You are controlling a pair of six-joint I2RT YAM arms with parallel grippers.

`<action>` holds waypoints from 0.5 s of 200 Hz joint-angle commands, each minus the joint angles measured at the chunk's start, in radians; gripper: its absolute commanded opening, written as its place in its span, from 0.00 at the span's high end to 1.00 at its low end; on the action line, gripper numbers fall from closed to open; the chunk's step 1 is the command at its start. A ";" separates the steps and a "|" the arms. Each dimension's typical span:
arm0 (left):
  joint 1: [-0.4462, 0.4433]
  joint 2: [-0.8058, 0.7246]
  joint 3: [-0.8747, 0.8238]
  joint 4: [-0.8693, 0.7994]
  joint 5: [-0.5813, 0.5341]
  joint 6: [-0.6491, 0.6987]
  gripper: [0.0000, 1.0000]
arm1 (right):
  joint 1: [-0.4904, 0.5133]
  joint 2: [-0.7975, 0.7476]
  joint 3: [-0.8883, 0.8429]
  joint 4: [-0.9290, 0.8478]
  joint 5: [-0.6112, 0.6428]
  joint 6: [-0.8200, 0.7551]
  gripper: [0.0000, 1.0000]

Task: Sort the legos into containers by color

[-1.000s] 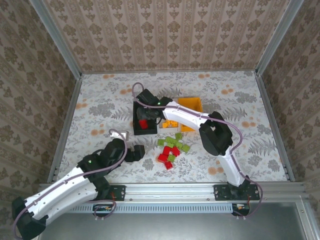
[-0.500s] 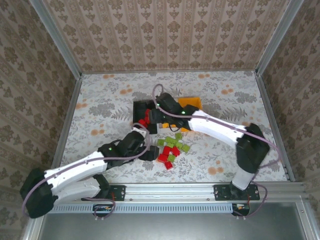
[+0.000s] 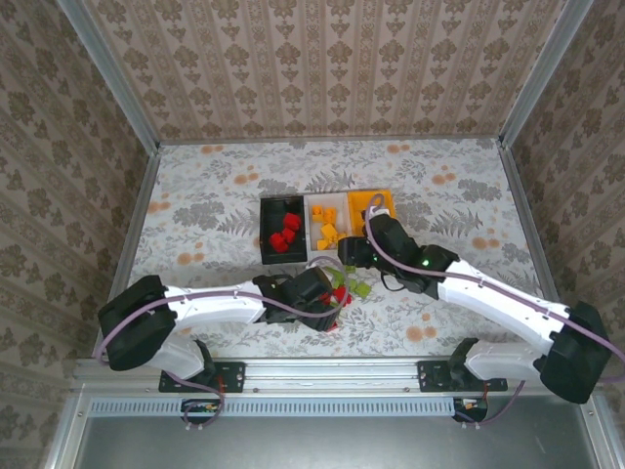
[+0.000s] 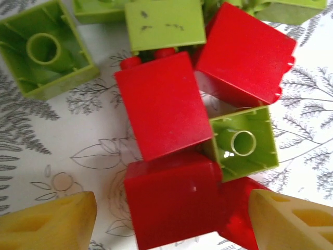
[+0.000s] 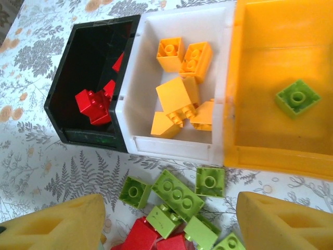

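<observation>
Low over the loose legos (image 4: 161,104) with left gripper (image 4: 171,224): jaws apart astride a red block, probably not touching. Red and light-green, heaped on the table (image 3: 195,195) before the bins. Black bin (image 5: 88,136) with reds, white bin (image 5: 171,146) with oranges, orange bin (image 5: 270,156) with one green. Right gripper (image 5: 169,224) above, jaws wide, empty.

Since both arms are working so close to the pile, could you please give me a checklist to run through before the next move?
1. Left end effector open, straddling a red lego: ok.
2. Finger room beside that lego: not ok; a green lego and a second red lego crowd one side.
3. Right end effector open, empty, above the loose green legos: ok.
4. One colour per bin: black bin red, white bin orange, orange bin green: ok.
5. Clearance between the two arms: cannot tell.
</observation>
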 commanded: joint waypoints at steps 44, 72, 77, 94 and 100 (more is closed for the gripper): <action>0.066 -0.050 -0.053 -0.044 -0.068 -0.046 0.36 | -0.006 -0.054 -0.046 0.009 0.024 0.030 0.31; 0.072 -0.034 -0.046 -0.009 -0.011 -0.027 0.24 | -0.007 -0.057 -0.046 0.012 0.024 0.031 0.31; 0.072 -0.028 -0.042 -0.004 -0.007 -0.024 0.23 | -0.008 -0.057 -0.047 0.011 0.025 0.030 0.31; 0.072 0.005 -0.024 -0.001 -0.010 -0.007 0.23 | -0.008 -0.061 -0.046 0.010 0.025 0.030 0.31; 0.073 0.017 -0.017 -0.001 -0.018 0.000 0.23 | -0.008 -0.063 -0.047 0.009 0.024 0.030 0.30</action>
